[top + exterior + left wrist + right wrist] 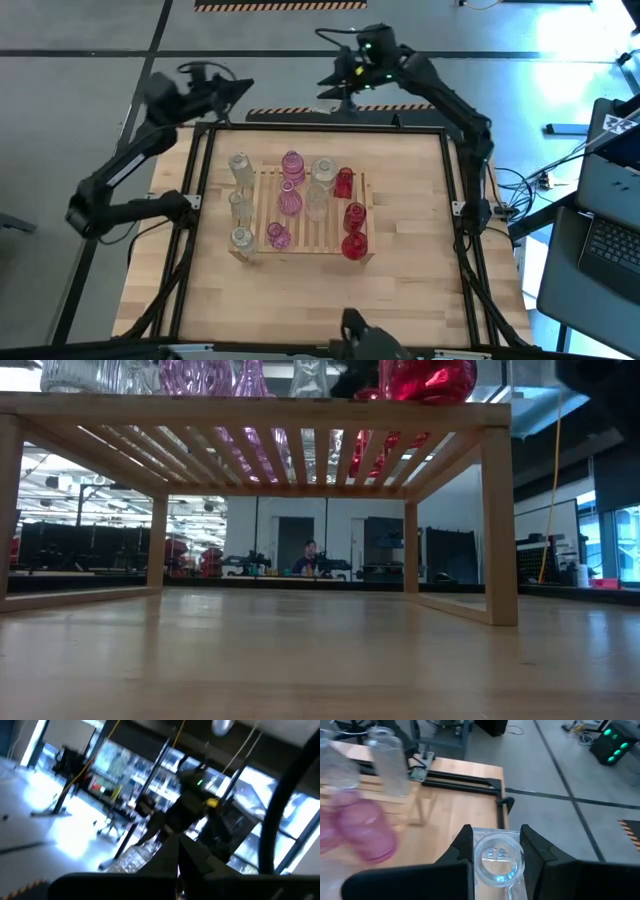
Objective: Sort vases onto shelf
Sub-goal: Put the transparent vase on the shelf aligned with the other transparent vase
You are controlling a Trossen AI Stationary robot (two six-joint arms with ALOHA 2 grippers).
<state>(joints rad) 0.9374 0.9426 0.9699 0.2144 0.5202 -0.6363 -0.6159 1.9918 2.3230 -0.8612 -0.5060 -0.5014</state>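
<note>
1. Shelf (300, 215) sits mid-bench (410, 270), slats running front-to-back in the high view; its near edge is seen from below in the low view.
2. Vases on the shelf stand upright, long axes vertical: clear ones (240, 170) on the left, pink (291, 165) in the centre, red (354, 218) on the right.
3. Right end effector (496, 851) is raised beyond the bench's far edge, fingers pinching a clear vase (498, 860); its round mouth faces the wrist cam.
4. Left end effector (232, 92) is pressed together, holding nothing, off the far-left corner.
5. Person (310, 558) in the room beyond.
</note>
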